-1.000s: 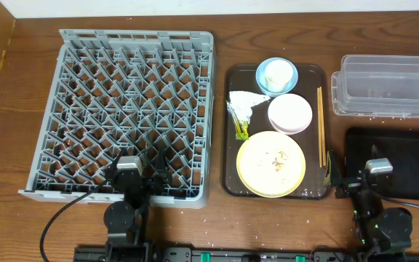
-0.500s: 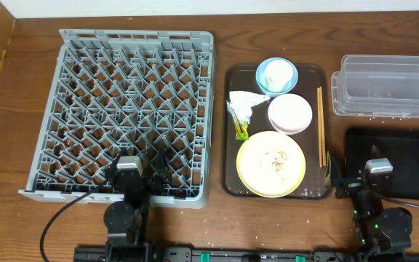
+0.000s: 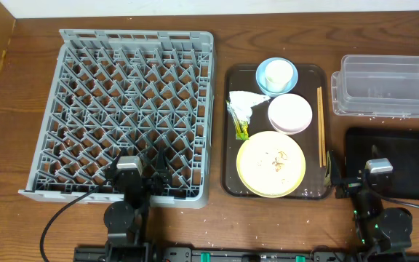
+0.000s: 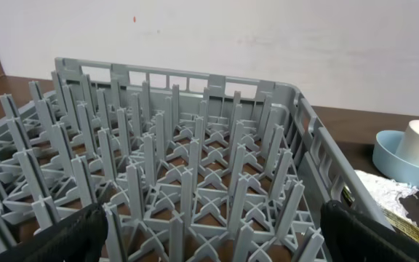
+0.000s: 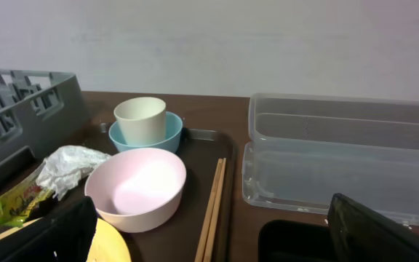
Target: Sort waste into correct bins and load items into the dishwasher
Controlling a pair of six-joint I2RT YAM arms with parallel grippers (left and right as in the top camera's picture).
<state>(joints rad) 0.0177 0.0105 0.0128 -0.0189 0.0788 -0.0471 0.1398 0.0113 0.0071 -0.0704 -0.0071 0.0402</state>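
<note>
The grey dish rack [image 3: 137, 34] stands at the left, nothing in it. On the brown tray, a small white cup [image 3: 276, 73] sits inside the light blue cup [image 3: 262, 80]. Below them are the light pink bowl [image 3: 290, 113], the crumpled napkin [image 3: 244, 100] with its yellow-green scrap [image 3: 240, 129], the crumb-strewn yellow plate [image 3: 257, 171] and the chopsticks [image 3: 321, 127]. The clear tub [image 3: 388, 86] and the black bin [image 3: 406, 156] are at the right. My left gripper [image 3: 137, 166] is open over the rack's near edge [image 4: 209, 244]. My right gripper [image 3: 355, 172] is open between tray and black bin [image 5: 213, 240].
The dark brown serving tray [image 3: 230, 156] lies between the rack and the bins. A white wall runs along the table's far edge. Bare wood shows at the far left and along the front, where both arm bases sit.
</note>
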